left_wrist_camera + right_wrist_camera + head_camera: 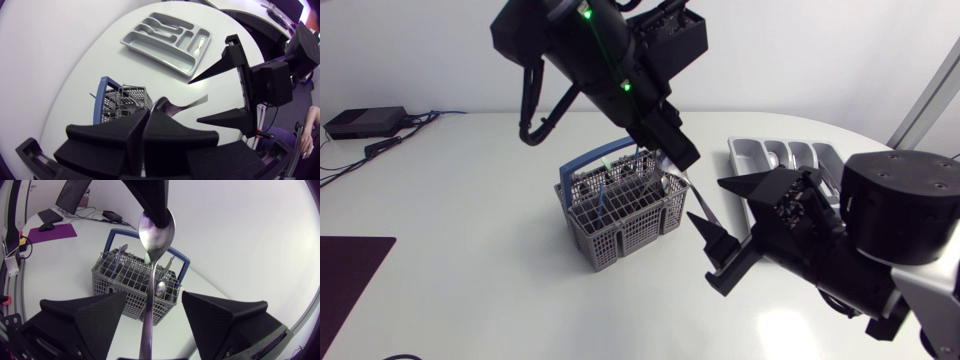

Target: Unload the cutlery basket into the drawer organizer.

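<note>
**Spoon Held Out Over the Table, Handover Not Yet Made**

Early going is what is suggested here. The grey cutlery basket (620,235) is seen on the white table (470,200) with several pieces (159,287) standing in its compartments, so most of the unloading is judged to be ahead. The drawer organizer (155,57) lies well apart from it, beyond the right arm. One small white spoon (199,46) can be made out in an end compartment; other shapes in the long slots may be cutlery, but that cannot be told for sure.

One piece is up and out: a metal spoon (156,230) is held in the air beside the basket, between basket and organizer. It is pinched at its bowl end by the left gripper (146,120), whose fingers are pressed together on it, with the handle pointing away toward the other arm.

The right gripper (152,300) is seen with its wedge fingers spread wide. The handle runs down through the gap between them, and daylight is visible on both sides in the right wrist view, so nothing is touched and nothing is gripped there.

A handover is judged to be set up: the handle is lined up, the closing is not yet done, and the placing in the organizer is left after that.
</note>
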